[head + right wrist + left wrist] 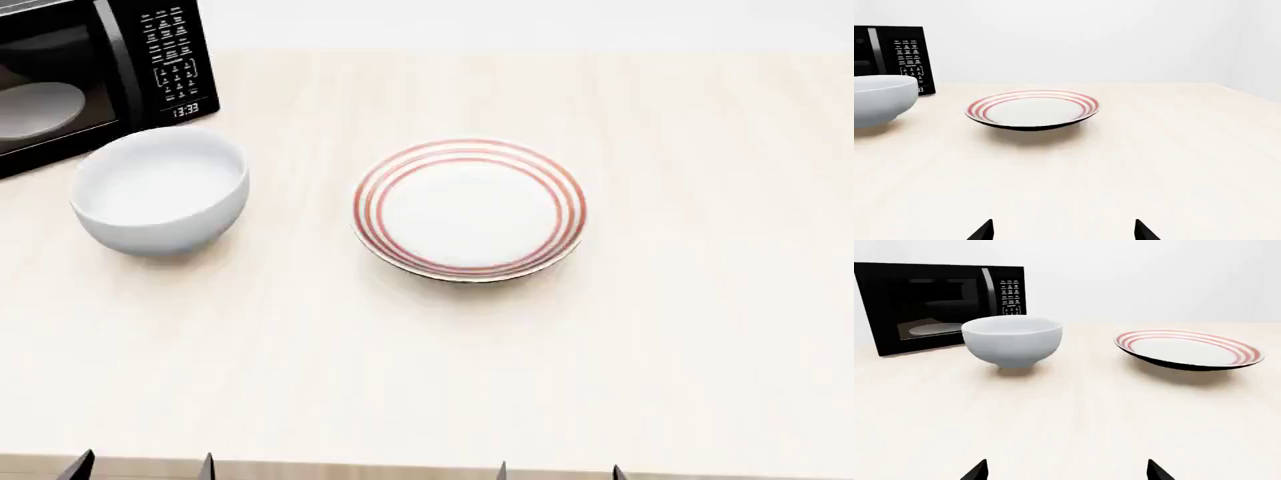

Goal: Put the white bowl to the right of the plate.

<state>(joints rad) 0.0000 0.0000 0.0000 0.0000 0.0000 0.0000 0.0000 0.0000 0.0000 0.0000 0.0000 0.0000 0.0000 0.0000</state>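
The plain white bowl (160, 190) stands upright on the pale table (427, 370), left of the plate and just in front of the microwave. It also shows in the left wrist view (1012, 340) and at the edge of the right wrist view (881, 100). The red-ringed plate (469, 209) lies near the table's middle, also in the left wrist view (1187, 349) and the right wrist view (1033, 108). My left gripper (140, 466) is open and empty at the near table edge, well short of the bowl. My right gripper (561, 470) is open and empty, well short of the plate.
A black microwave (94, 70) with a pale dish inside stands at the back left, close behind the bowl. The table stretches bare to the right of the plate (721, 220). A white wall is behind the table.
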